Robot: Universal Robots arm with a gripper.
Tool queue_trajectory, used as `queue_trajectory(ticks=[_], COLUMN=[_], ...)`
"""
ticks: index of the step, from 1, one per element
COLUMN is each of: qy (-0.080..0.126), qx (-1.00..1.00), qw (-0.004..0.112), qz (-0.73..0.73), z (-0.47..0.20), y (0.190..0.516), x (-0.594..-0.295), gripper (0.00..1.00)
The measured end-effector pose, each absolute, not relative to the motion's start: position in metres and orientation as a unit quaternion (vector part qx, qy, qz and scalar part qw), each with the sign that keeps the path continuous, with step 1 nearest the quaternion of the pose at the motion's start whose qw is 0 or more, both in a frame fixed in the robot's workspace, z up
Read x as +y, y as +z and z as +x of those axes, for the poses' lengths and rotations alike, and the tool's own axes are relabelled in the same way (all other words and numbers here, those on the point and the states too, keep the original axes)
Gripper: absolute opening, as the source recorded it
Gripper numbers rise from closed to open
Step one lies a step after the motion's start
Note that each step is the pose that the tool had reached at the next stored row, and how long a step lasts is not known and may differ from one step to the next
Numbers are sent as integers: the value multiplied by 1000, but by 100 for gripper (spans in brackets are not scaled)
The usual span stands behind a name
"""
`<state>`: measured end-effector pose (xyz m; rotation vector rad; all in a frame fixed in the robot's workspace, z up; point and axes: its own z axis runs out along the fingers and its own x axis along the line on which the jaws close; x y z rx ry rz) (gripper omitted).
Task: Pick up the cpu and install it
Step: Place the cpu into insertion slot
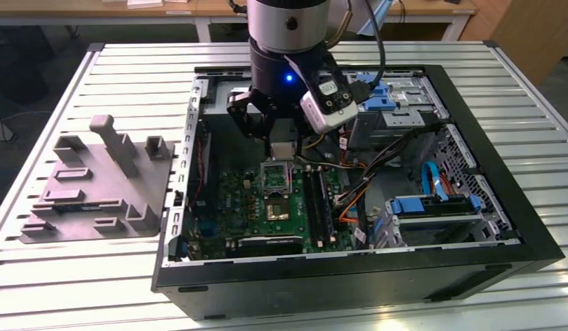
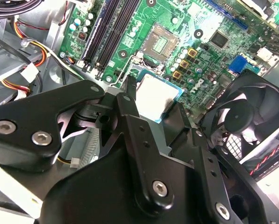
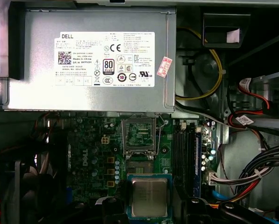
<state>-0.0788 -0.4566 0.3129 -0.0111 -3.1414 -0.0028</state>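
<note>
1. Cpu is pinched by its edges between the fingers, hanging just above the green board inside the computer case.
2. Keep it level, square it to the socket, and lower it gently; forcing it could bend the contacts.

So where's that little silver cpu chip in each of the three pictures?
Exterior view: the cpu is held in the gripper near the picture's middle, above the green motherboard.
Second wrist view: the cpu sits between the black fingers.
First wrist view: the cpu, silver top facing the camera, sits between the fingers.
Shared landmark: the long black memory slots on the motherboard.
</note>
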Motion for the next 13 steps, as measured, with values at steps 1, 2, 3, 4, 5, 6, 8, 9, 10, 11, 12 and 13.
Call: queue_trajectory(ticks=[1, 2, 3, 4, 5, 6, 8, 9, 10, 11, 12, 13], qy=[-1, -1, -1, -1, -1, -1, -1, 0, 0, 0, 0, 0], qx=[-1000, -1000, -1000, -1000, -1000, -1000, -1000, -1000, -1000, -1000, -1000, -1000], qw=[0, 0, 0, 0, 0, 0, 0, 1, 2, 2, 2, 2], qz=[-4, -4, -4, -4, -4, -4, -4, -3, -3, -2, -1, 0], z=[-79, -79, -79, -79, -79, -79, -79, -79, -79, -79, -79, -79], y=[313, 313, 313, 313, 313, 313, 310, 309, 307, 305, 303, 301], x=[-457, -457, -457, -457, -457, -457, -457, -457, -457, -457, -457, -457], gripper=[47, 47, 47, 47, 47, 47, 47, 47, 47, 47, 47, 47])
